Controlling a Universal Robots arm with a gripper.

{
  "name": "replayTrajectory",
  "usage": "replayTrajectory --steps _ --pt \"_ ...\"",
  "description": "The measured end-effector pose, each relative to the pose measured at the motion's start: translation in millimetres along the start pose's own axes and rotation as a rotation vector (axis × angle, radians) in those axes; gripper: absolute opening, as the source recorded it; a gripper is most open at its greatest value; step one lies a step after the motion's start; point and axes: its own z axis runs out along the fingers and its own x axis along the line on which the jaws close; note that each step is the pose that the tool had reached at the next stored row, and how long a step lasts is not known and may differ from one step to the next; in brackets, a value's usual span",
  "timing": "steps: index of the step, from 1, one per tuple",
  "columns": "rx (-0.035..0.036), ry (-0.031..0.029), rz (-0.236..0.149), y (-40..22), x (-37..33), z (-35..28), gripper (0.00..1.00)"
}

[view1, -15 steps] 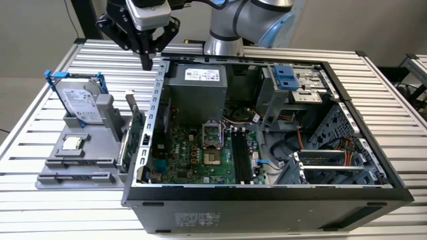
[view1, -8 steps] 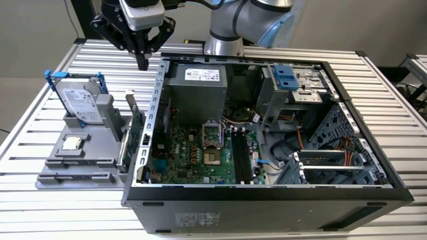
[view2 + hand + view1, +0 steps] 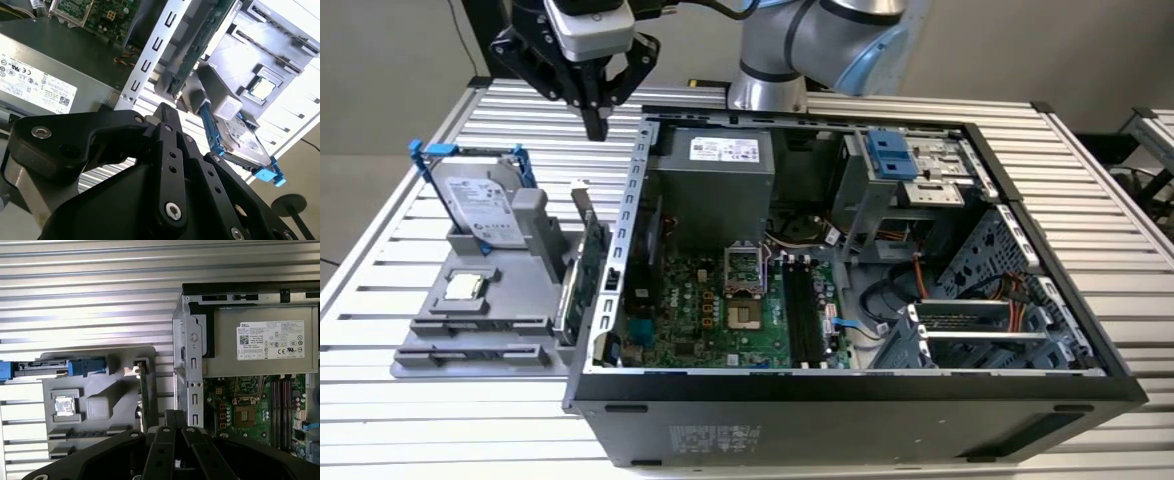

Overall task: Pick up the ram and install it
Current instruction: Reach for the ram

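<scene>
Item: open computer case (image 3: 854, 392) on a slatted metal table (image 3: 454, 425), with a grey parts tray (image 3: 420, 362) beside it on the exterior view's left.

Labels: we note a white printed label (image 3: 724, 150) on the power supply (image 3: 707, 185), a pale label on the hard drive (image 3: 478, 205) standing in the tray in its blue carrier, and a grey sticker (image 3: 714, 437) on the case's near wall.

Task's thing: we take the ram (image 3: 478, 323) to be the thin dark strip on edge in the long holder just beside the CPU chip (image 3: 463, 288). A like holder lies next to it, and we cannot tell the two apart with certainty.

Gripper (image 3: 596, 128): fingers pressed together, nothing between them. It hangs over the table near the case's rear corner, well apart from the ram.

Between tray and case: a green card (image 3: 591, 270) stands upright at the tray's edge. Inside the case lie the motherboard (image 3: 700, 310) and its black slots (image 3: 803, 310).
</scene>
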Motion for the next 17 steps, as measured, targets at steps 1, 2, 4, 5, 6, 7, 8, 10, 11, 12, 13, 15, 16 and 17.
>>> replayTrajectory --steps 1,2,4,5,6,7,8,10,11,12,13,15,16,17 --pt "0.0002 0.0002 0.0 -0.1 1.7 -0.1 0.0" --pt "0.0001 0.0 0.0 -0.2 3.8 0.0 0.0" --pt "0.0001 0.0001 0.0 -0.5 7.8 -0.1 0.0" --pt "0.0 0.0 0.0 -0.6 9.7 0.0 0.0" --pt "0.0 0.0 0.0 -0.7 11.7 0.0 0.0" --pt "0.0001 0.0001 0.0 -0.9 13.6 0.0 0.0" --pt "0.0 0.0001 0.0 -1.0 15.6 0.0 0.0" --pt "0.0 0.0006 0.0 -1.3 19.4 -0.1 0.0" --pt "0.0001 0.001 0.0 -1.4 21.2 -0.1 0.0" --pt "0.0001 0.0013 0.0 -1.5 23.0 -0.1 0.0" --pt "0.0002 0.0016 0.0 -1.6 24.7 -0.2 0.0" --pt "0.0001 0.0022 0.0 -1.8 28.0 -0.2 0.0" --pt "0.0003 0.0025 0.0 -1.9 29.6 -0.3 0.0" --pt "0.0001 0.0025 0.0 -2.1 31.3 -0.2 0.0"
